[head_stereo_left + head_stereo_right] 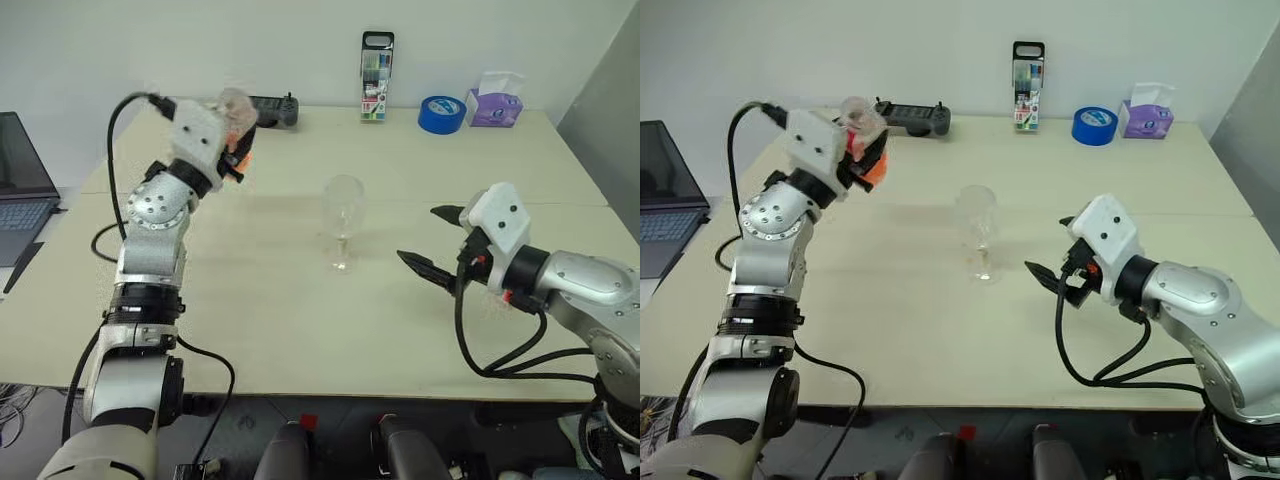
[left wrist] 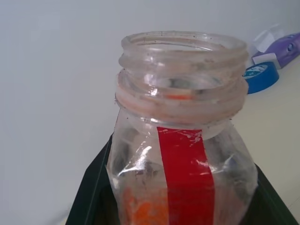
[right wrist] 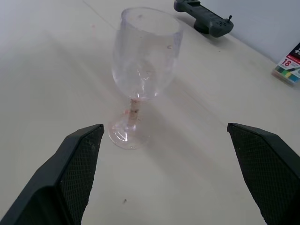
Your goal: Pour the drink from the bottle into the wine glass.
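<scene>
On the table (image 1: 300, 330): one wine glass (image 1: 341, 222).

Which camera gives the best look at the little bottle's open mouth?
The left wrist view: the bottle sits close up, its capless mouth and red label strip plain. The two head views show it small, held aloft in the left gripper, partly hidden by the hand.

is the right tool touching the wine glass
Apart. In the right wrist view the right tool is open, with bare table between its fingers and the wine glass.
</scene>
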Controlling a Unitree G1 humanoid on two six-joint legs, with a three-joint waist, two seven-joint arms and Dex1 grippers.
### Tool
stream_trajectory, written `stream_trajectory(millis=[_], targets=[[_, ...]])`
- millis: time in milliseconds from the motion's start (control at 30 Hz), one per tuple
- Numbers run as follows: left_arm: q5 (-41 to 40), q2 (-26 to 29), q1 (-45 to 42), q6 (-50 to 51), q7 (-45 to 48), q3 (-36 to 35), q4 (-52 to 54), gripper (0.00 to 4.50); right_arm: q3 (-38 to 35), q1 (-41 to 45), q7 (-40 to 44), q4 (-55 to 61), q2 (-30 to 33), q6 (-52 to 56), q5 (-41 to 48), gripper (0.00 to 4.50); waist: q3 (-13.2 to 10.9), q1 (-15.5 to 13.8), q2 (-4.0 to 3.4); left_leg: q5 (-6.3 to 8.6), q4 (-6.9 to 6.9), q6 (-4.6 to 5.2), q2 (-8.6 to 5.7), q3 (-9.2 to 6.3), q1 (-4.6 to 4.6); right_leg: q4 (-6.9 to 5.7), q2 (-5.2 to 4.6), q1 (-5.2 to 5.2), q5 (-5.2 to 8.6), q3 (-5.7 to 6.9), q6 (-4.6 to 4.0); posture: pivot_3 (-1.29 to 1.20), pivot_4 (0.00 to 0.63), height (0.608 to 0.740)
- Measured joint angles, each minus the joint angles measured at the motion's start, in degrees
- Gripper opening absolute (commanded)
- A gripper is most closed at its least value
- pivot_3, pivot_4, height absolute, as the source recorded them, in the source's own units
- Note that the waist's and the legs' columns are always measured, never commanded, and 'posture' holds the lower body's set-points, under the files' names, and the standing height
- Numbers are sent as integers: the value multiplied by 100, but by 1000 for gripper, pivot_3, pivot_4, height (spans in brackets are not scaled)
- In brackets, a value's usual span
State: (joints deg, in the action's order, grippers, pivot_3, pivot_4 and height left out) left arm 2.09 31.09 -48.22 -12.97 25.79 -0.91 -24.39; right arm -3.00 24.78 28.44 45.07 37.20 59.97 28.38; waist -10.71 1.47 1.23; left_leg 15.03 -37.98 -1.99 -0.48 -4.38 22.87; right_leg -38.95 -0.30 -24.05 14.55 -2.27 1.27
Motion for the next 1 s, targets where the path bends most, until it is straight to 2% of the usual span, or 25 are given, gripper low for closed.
stream_trajectory(millis=[200, 333, 1000], targets=[[700, 5, -175, -972, -53, 520, -572, 1692, 192, 124, -156, 18, -147, -60, -8, 4500, 0, 10, 0, 0, 1, 1, 2, -1, 1, -1, 2, -2, 0, 3, 0, 0, 150, 740], [1050, 10, -375, -1450, -302, 626, -899, 1692, 218, 203, -188, -65, -119, -125, -47, 4500, 0, 10, 0, 1, 0, 1, 1, -1, 2, -1, 2, -2, 0, 4, 0, 0, 150, 740], [1938, 6, -617, -2730, -605, 1132, -1441, 1692, 222, 568, -234, -386, -132, -226, -16, 4500, 0, 12, 0, 1, 0, 2, 0, 0, 2, -4, 2, -2, 0, 4, 0, 0, 150, 740]])
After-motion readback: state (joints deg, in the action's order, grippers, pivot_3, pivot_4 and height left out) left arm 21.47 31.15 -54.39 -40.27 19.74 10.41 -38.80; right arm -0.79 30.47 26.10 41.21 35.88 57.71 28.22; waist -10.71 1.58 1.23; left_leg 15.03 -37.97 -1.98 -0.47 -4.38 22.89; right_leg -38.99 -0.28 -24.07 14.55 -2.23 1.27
